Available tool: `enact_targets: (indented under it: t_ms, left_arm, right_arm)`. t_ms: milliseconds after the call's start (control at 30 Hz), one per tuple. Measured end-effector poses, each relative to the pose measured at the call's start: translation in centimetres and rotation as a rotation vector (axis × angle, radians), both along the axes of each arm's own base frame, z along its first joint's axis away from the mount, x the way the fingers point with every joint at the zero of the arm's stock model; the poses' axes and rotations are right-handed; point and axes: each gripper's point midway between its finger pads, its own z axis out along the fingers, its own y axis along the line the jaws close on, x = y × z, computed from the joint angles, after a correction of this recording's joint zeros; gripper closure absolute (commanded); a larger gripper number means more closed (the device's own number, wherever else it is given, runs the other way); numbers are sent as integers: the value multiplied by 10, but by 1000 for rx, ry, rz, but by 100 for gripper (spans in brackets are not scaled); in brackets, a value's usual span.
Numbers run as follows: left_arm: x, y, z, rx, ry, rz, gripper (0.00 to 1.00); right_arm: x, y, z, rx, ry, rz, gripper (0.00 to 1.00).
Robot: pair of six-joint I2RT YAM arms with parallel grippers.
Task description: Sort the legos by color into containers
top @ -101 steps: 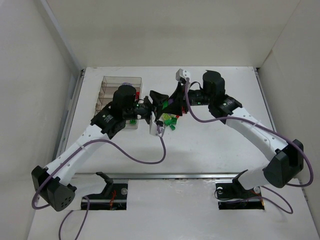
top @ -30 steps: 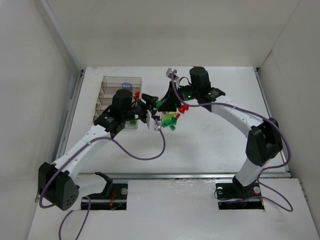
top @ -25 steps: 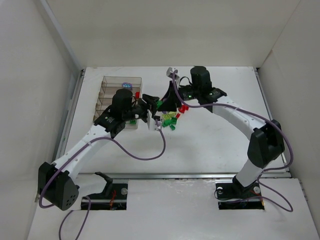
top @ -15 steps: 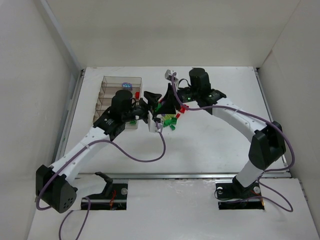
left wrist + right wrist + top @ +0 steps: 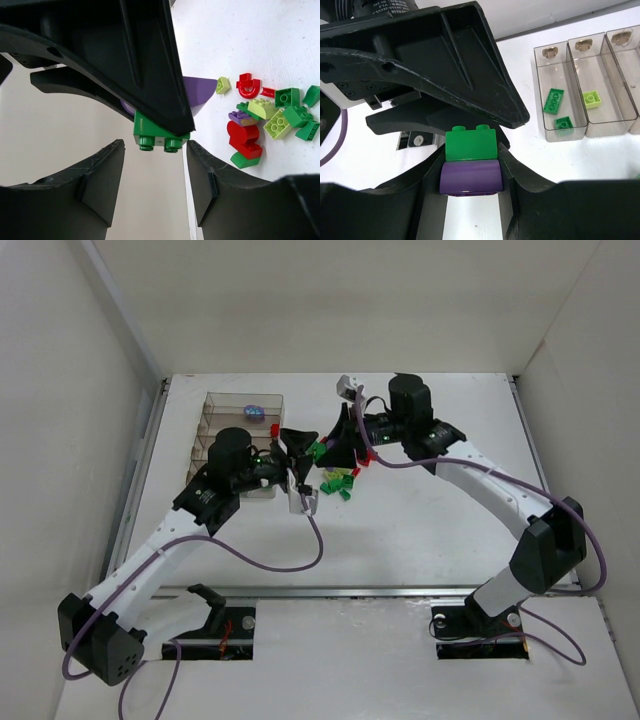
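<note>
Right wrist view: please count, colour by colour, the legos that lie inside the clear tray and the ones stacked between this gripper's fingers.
Green legos: 3 (2 in the tray, 1 on top of the stack in the right gripper)
Lime lego: 1 (in the tray)
Purple lego: 1 (between the right gripper's fingers)
Total: 5

A white tabletop (image 5: 420, 530) sits boxed in by plain white panels: a back wall (image 5: 330, 300), a left wall (image 5: 50, 440) and a right wall (image 5: 600, 420). A metal rail (image 5: 143, 480) runs along the tabletop's left edge, and a metal strip (image 5: 380, 591) crosses its near edge. The light is even and the shadows are soft.
</note>
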Motion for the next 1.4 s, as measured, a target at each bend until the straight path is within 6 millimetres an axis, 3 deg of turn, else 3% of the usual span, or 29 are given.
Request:
enact_targets:
  t_ms: [100, 433, 567, 600, 667, 733, 833, 867, 933, 1300, 1400]
  left_arm:
    - [-2, -3, 0, 1, -2, -10, 51]
    - [-12, -11, -1, 17, -17, -51, 65]
    - [-14, -12, -2, 32, -33, -58, 79]
    - [-14, -12, -2, 31, -33, -58, 88]
    - [-15, -12, -2, 34, -34, -58, 96]
    - [-15, -12, -1, 35, -38, -57, 97]
    - [-18, -10, -1, 38, -37, -57, 100]
    - [-20, -10, -2, 41, -33, -59, 100]
    - [-22, -8, -4, 48, -29, -53, 100]
    - [-30, -6, -20, 84, 27, -51, 100]
    - [-30, -5, -27, 89, 48, -53, 100]
  right_arm:
    - [-2, 1, -1, -2, 4, 5, 100]
    - [-5, -1, -1, -2, 3, 2, 100]
    - [-5, -1, -1, -3, 12, 1, 100]
    - [-5, -1, -1, -3, 11, 1, 100]
    - [-5, -1, -1, -3, 12, 1, 100]
    - [-5, -1, -1, -3, 11, 1, 100]
    - [-8, -1, -1, -2, 10, 3, 86]
    - [-9, -1, -2, -4, 12, 3, 77]
    - [-11, -1, -4, -8, 16, 2, 70]
    - [-18, -5, -23, -51, 78, -1, 67]
    - [-18, -6, -31, -82, 103, 1, 62]
